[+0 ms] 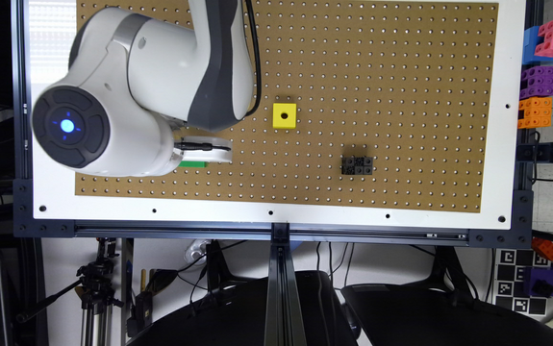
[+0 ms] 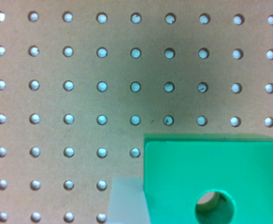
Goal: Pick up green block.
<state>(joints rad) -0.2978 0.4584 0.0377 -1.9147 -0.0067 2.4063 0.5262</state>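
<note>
Green block (image 2: 214,179) close under wrist; arm (image 1: 127,91) covers most of it.

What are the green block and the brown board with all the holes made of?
The green block looks like smooth, matte plastic: its colour is even, its edges are crisp, and a neat round hole sits in its top. The board looks like pressed wood fibre, a pegboard: dull brown and slightly speckled, with tidy rows of small holes. I can't be certain from pictures alone.
</note>
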